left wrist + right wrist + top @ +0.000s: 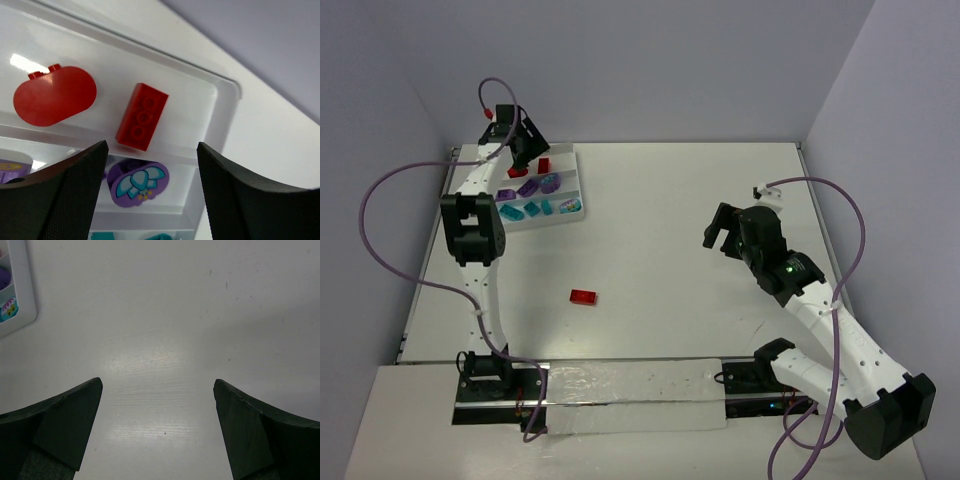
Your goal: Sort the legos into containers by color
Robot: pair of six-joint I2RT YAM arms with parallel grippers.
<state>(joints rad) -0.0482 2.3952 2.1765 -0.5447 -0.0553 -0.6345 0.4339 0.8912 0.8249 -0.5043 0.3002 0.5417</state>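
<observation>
The white tray (570,166) stands at the table's far left, with red, purple and teal legos in separate rows. My left gripper (525,150) hovers open over its far row. In the left wrist view its open jaws (151,146) frame a red studded brick (142,116) lying loose beside a rounded red piece (55,95). A purple round piece with a teal flower (138,182) lies one row nearer. One red brick (584,296) lies alone on the table. My right gripper (718,236) is open and empty above bare table (157,383).
A long clear strip with black clamps (620,398) runs along the near edge between the arm bases. Grey walls close in the table at the back and sides. The tray's corner (25,315) shows at the left of the right wrist view.
</observation>
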